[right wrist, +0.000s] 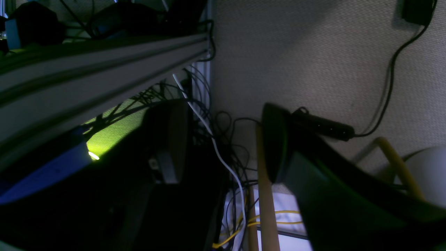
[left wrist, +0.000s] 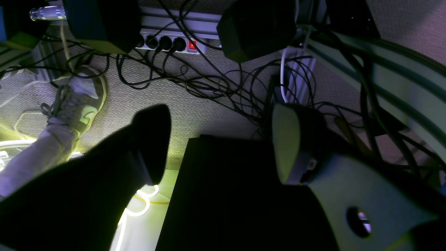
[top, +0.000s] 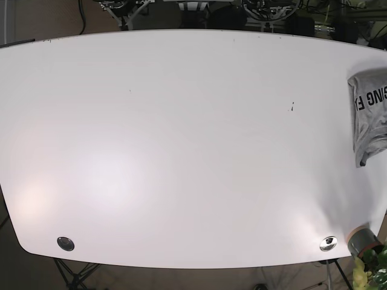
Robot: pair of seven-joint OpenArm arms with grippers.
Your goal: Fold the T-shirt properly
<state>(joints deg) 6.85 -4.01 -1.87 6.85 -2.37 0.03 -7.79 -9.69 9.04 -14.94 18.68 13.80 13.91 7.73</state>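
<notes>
Scanning from the left, the white desk [top: 181, 151] is bare across nearly its whole width, and the grey T-shirt [top: 370, 115] lies bunched at the desk's far right edge, partly out of view. Being soft, light cloth, it will probably sag and slide, so pinching a hem or shoulder seems best. Neither arm is over the desk: the right hand [right wrist: 223, 139] and left hand [left wrist: 219, 139] both hang with fingers spread, holding nothing, above floor cables [left wrist: 223, 87]. A grey plant pot [top: 361, 240] sits below the shirt.
</notes>
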